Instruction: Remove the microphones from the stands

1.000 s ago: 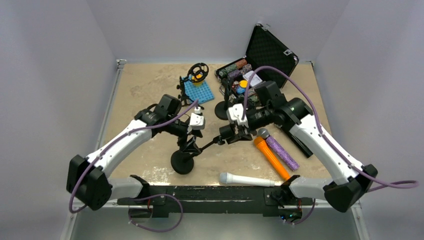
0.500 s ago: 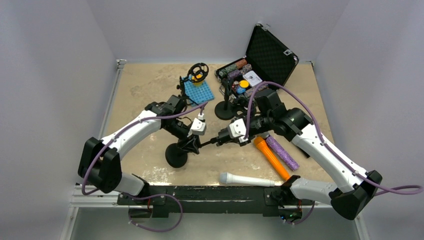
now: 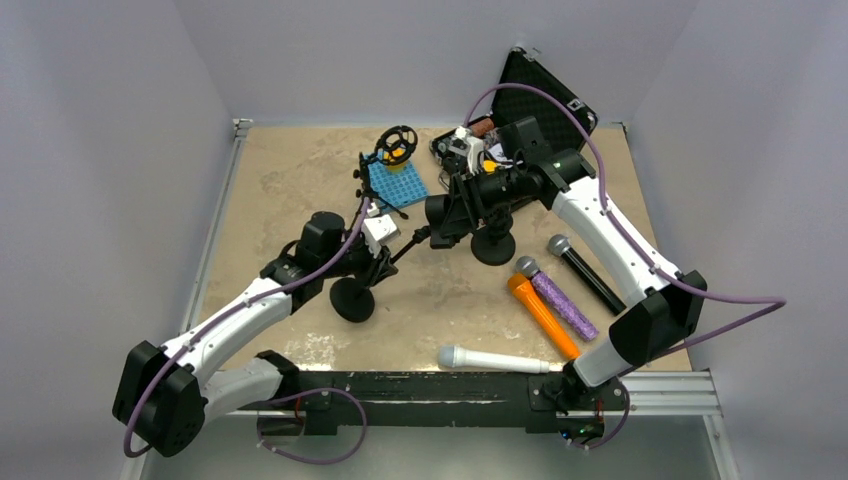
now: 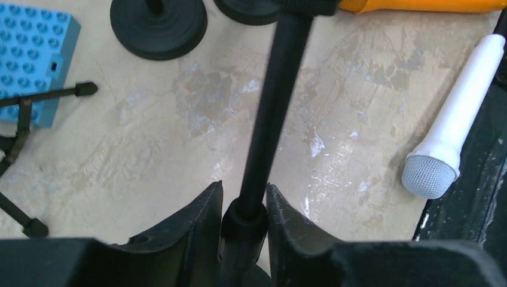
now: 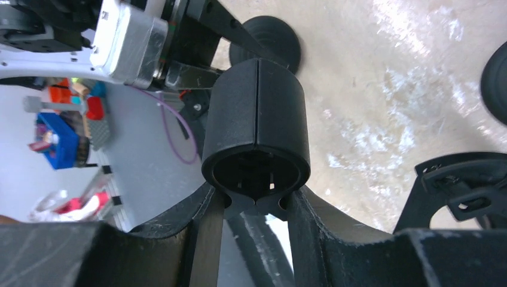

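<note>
Left gripper [image 4: 243,200]: was seen pressed together on the stand pole [image 4: 272,107]. Both fingers [image 4: 200,224] were touching the black collar low on the pole.
Right gripper [image 5: 254,200]: was seen closed against the holder clip [image 5: 257,119], with a finger [image 5: 311,236] on each side of its lower end.
Holder clip: was viewed end-on from the right wrist, and its bore was seen as a hollow.
Stand: was found tilted, with its round base [image 3: 352,300] tipped up off the table [image 3: 290,170] near the left arm. The boom was seen slanting up and rightwards to the clip.
Black microphone [image 3: 585,272]: was recorded lying flat on the table, right of the stand and well apart from it, near the purple microphone [image 3: 557,299].
Orange microphone [image 3: 541,316]: was seen lying along the purple one's left side. Whether the two were touching could not be told.
White microphone [image 3: 495,360]: was noted lying flat near the front edge, with its head pointing left.
Second stand base [image 3: 493,247]: was seen under the right arm, between the clip and the microphones.
Blue studded plate [image 3: 397,183]: was seen toward the back of the table.
Case [image 3: 545,100]: was seen open at the back right corner.
</note>
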`<state>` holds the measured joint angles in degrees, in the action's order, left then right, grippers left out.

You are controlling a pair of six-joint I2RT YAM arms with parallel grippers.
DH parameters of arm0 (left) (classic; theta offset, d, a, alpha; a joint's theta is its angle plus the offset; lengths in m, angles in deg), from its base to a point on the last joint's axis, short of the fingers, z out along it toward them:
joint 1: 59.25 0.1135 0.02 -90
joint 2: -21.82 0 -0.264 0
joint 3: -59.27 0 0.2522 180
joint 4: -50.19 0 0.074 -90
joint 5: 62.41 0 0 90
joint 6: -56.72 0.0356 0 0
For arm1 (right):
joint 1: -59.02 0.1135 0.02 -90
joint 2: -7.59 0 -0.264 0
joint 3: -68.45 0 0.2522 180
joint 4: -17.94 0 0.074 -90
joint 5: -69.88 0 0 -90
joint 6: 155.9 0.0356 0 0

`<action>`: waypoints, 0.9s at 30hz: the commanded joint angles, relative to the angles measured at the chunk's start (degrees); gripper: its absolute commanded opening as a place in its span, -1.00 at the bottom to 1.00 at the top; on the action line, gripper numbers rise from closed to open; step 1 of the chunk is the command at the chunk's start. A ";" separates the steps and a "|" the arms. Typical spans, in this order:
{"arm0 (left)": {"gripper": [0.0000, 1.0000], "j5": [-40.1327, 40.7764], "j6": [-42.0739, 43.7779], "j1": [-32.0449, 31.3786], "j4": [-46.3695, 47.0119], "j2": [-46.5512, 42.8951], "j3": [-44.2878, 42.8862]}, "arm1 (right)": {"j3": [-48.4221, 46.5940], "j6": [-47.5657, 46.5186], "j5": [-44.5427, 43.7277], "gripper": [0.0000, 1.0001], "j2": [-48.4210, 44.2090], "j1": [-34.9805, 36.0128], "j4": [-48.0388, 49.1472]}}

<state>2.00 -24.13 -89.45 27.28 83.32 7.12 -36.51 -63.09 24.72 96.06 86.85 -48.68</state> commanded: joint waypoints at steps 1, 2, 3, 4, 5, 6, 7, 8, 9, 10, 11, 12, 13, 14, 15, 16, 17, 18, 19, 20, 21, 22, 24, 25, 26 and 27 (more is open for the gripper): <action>0.02 -3.41 -6.01 0.68 2.48 -0.55 0.68 | -0.76 7.67 5.22 -1.00 -2.54 0.38 -2.37; 0.19 -5.68 -4.77 0.72 0.74 -0.61 -0.19 | -0.93 6.56 4.97 -1.00 -2.60 0.38 -2.15; 0.31 -7.56 -2.85 0.69 -1.76 -0.73 -1.46 | -1.23 4.44 4.84 -1.00 -2.55 0.38 -2.39; 0.39 -9.57 -0.59 0.79 -4.72 -0.75 -3.10 | -1.87 1.50 4.73 -1.00 -2.55 0.42 -3.09; 0.44 -11.54 3.62 0.83 -8.63 -0.68 -5.09 | -2.65 -3.03 3.91 -1.00 -2.65 0.38 -4.43; 0.48 -13.56 7.32 0.88 -12.75 -0.69 -7.20 | -3.05 -8.30 3.18 -1.00 -3.08 0.50 -5.72; 0.52 -15.71 12.06 0.99 -17.66 -0.54 -9.19 | -3.01 -12.76 2.52 -1.00 -3.83 0.67 -6.47; 0.54 -17.50 17.12 1.20 -22.86 -0.12 -11.35 | -2.44 -17.80 1.54 -1.00 -5.15 0.95 -6.81; 0.55 -18.79 21.16 1.58 -27.63 0.92 -13.27 | -1.20 -22.17 -0.28 -1.00 -6.87 1.53 -6.26; 0.56 -19.60 24.48 2.24 -31.69 1.84 -15.46 | 1.60 -25.97 -1.54 -1.00 -9.07 2.01 -4.64; 0.56 -20.83 27.14 3.14 -34.95 3.02 -16.87 | 4.08 -30.13 -1.65 -1.00 -11.72 2.24 -2.66; 0.56 -22.27 29.63 4.02 -38.11 4.09 -18.02 | 6.76 -34.02 -0.93 -1.00 -14.25 2.49 -0.47; 0.55 -23.52 31.92 4.76 -40.41 5.40 -19.02 | 9.54 -38.46 -0.06 -1.00 -17.00 2.75 1.48; 0.53 -25.41 34.38 5.21 -42.63 6.60 -19.96 | 11.95 -42.40 0.47 -1.00 -19.36 3.16 4.22; 0.50 -26.65 37.17 5.44 -44.81 7.79 -20.96 | 14.05 -45.72 0.21 -1.00 -21.42 3.83 6.13; 0.48 -27.82 39.27 5.56 -46.43 8.95 -21.98 | 15.37 -48.12 -0.25 -1.00 -23.07 4.72 7.91; 0.47 -29.33 40.94 5.58 -47.92 10.20 -22.94 | 16.02 -49.11 -0.51 -1.00 -24.17 5.51 9.34; 0.45 -30.96 42.22 5.66 -49.18 11.57 -23.93 | 16.16 -50.17 -0.54 -1.00 -24.95 6.43 9.95; 0.44 -33.12 43.80 5.67 -51.20 13.14 -24.98 | 15.95 -51.43 -0.66 -1.00 -25.19 7.23 10.17; 0.42 -35.25 45.95 5.67 -52.54 14.96 -26.22 | 15.74 -52.61 -1.17 -1.00 -25.36 8.18 10.07; 0.41 -37.01 47.34 5.57 -54.05 16.95 -27.29 | 15.69 -53.89 -1.54 -1.00 -25.49 8.87 10.06; 0.39 -38.67 47.81 5.32 -54.32 18.83 -28.07 | 15.93 -55.01 -1.63 -1.00 -25.67 9.34 10.30; 0.38 -40.85 48.73 4.54 -53.83 22.50 -29.21 | 16.84 -56.42 -1.65 -1.00 -25.98 9.60 11.31; 0.38 -41.34 48.72 4.00 -52.62 23.00 -29.26 | 17.33 -56.95 -1.87 -1.00 -26.01 9.68 11.74; 0.38 -41.60 48.21 3.40 -50.90 23.64 -28.91 | 17.64 -57.29 -2.06 -1.00 -25.98 9.69 11.97; 0.38 -41.72 47.05 2.94 -48.51 23.56 -28.36 | 17.79 -57.38 -2.22 -1.00 -25.93 9.74 12.13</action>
<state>-32.11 19.08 -84.66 -22.99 105.59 -19.85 -19.90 -113.93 24.46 70.51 96.43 -42.02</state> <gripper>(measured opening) 0.693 0.370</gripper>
